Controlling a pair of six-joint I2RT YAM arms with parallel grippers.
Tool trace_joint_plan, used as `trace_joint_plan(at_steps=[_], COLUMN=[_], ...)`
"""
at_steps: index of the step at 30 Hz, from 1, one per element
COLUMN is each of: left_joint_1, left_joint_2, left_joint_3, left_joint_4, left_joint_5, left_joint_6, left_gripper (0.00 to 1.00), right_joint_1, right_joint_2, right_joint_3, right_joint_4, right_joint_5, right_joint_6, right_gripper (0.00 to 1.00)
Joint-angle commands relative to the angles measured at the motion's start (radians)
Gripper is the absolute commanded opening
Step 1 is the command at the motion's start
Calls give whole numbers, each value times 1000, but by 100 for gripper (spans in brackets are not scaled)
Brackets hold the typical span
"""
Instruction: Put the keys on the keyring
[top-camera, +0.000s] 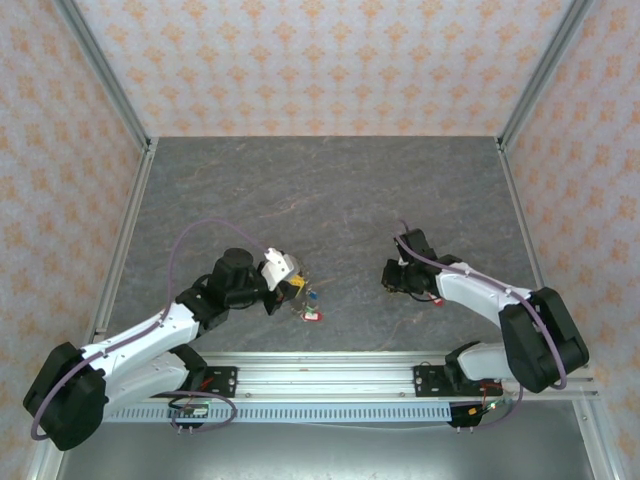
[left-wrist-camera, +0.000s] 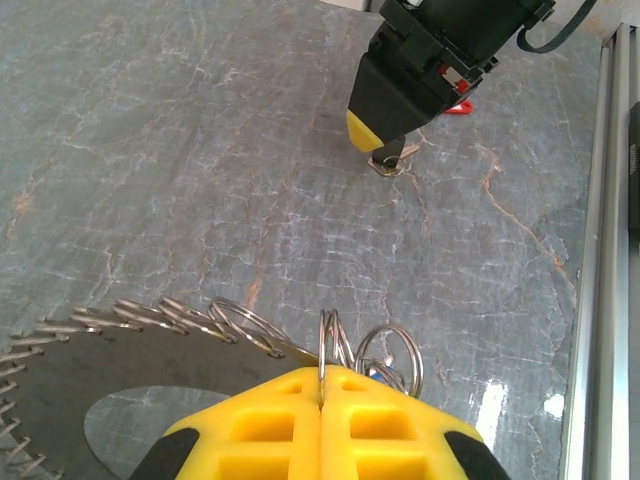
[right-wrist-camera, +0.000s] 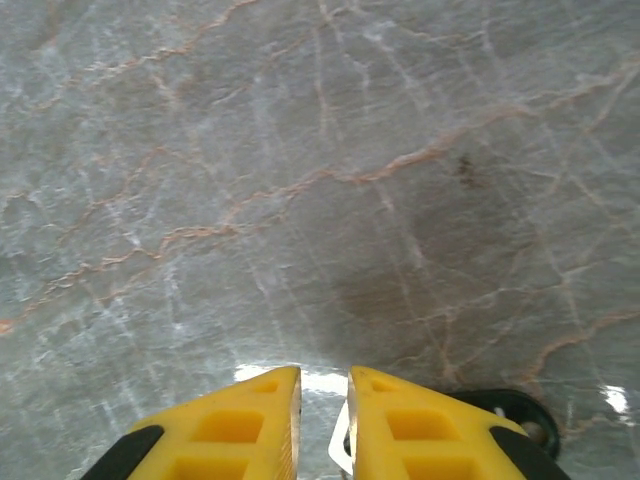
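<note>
1. Since the large, thin, grey-brown wire keyring (left-wrist-camera: 150, 318) is only slim metal, I'd judge it light, stiff and slick, so it may swivel in a pinch. A bare stretch of rim, away from the ribbed coils, looks like the best place to hold it.
2. It sits low over the grey marbled table (top-camera: 330, 190). The yellow jaws of the left gripper (left-wrist-camera: 320, 385) are pressed together on its wire.
3. Tiny keys with coloured plastic tags (top-camera: 313, 303) hang from the keyring on its near side. They look feather-light and easy to flick aside.
4. Small steel split rings (left-wrist-camera: 392, 350) crowd the keyring right next to the pinched spot.
5. The left arm reaches forward and folds low, with its wrist angled down at the keyring.
6. The right gripper (right-wrist-camera: 323, 385) is well apart from the keyring, off to its right, and tips down onto the table. Its jaws are almost closed on a sliver of silver metal (right-wrist-camera: 338, 452), probably one key, though I can't be sure.
</note>
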Motion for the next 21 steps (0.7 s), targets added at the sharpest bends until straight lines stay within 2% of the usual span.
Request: trace_joint_plan(at_steps=[1,13,18,21], left_joint_1=[-8,-8,-8,-8], left_joint_2=[-13,-36,-43,-43], left_joint_3=[-9,-16,-19,-24], left_joint_4=[36,18,18,21], left_joint_5=[-7,-26,-30,-30], left_joint_6=[-18,-21,-20,-20], left_gripper=[0,0,0,0], right_joint_1=[8,20,30,31], right_joint_2=[26,70,30,-2], right_joint_3=[31,59,90,93], right_joint_4=[-79,-106,-191,-210], right_joint_5=[83,23,107,114], right_joint_6=[15,28,25,24], right_gripper=[20,17,19,20])
